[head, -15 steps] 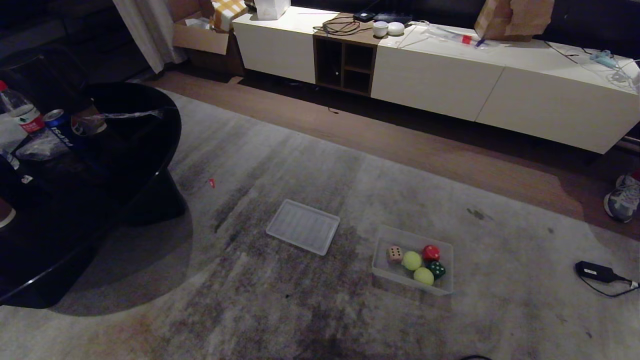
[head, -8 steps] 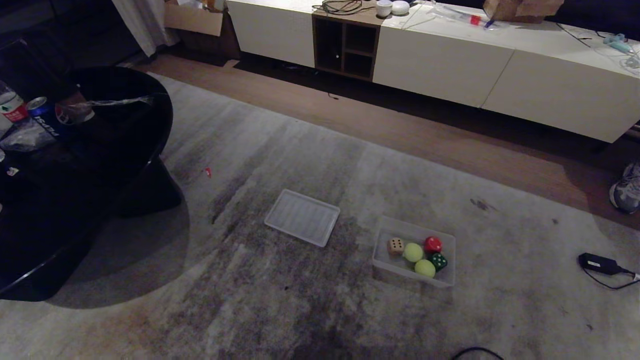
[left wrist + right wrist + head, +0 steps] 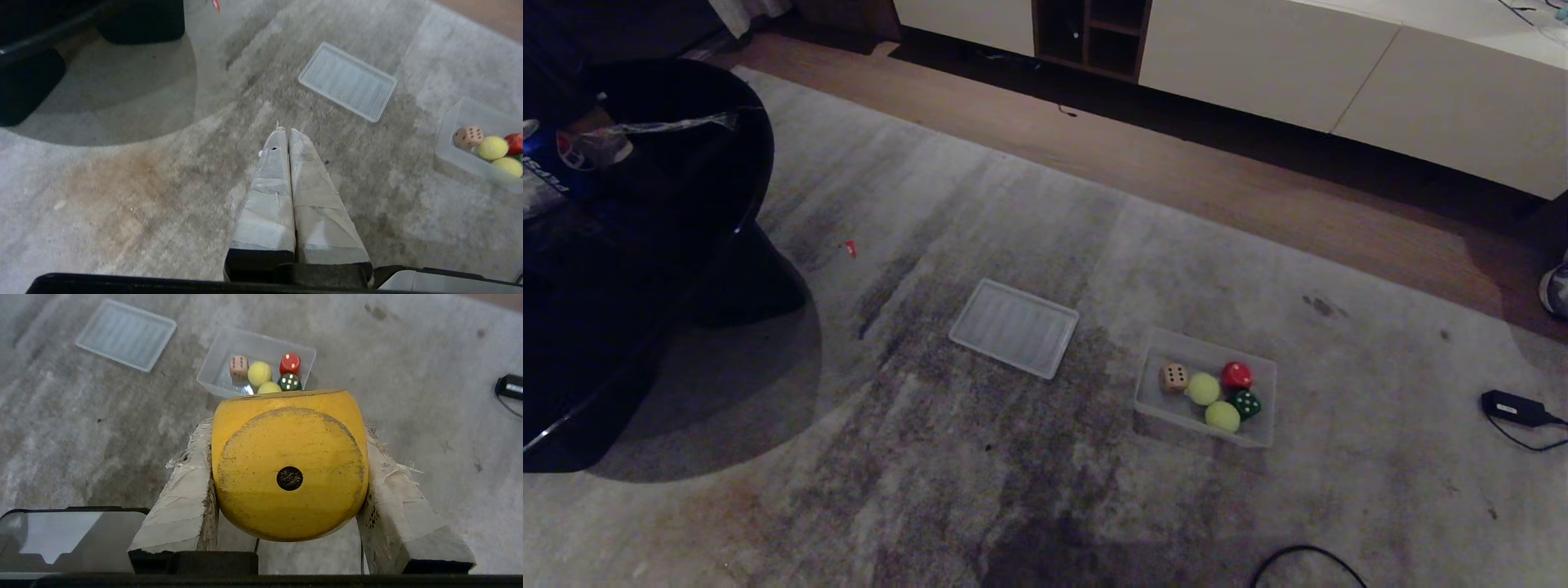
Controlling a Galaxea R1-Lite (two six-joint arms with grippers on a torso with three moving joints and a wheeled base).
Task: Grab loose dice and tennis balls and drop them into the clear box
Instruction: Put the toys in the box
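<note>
Rug point(image 3: 1029, 457): a grey, worn carpet filling most of the head view; everything of the task but the yellow die lies on it.
Cabinet point(image 3: 1258, 73): a long white low unit along the far wall, seen only in the head view.
Dark round bench point(image 3: 621, 269): at the robot's left in the head view, with a blue can on it; the left wrist view catches only its black edge and base.
Ribbed lid point(image 3: 1014, 327): flat on the rug, just left of the clear box and apart from it; all three views show it.
Clear box point(image 3: 1258, 437): on the rug, right of centre in the head view.
Box contents: a cream die point(image 3: 1174, 376), two tennis balls point(image 3: 1203, 389), a red die point(image 3: 1236, 375) and a dark green die point(image 3: 1245, 404), packed close together.
Yellow die point(image 3: 289, 465): shown by the right wrist view alone, its one-pip face toward the camera; above the rug, short of the box.
Right gripper point(image 3: 290, 428): its taped fingers point(image 3: 186, 498) are clamped on both sides of the yellow die; outside the head view.
Left gripper point(image 3: 287, 131): fingers pressed together and empty, over bare rug; only its own wrist view shows it.
Black adapter point(image 3: 1512, 406): with its cord, on the rug to the right of the box.
</note>
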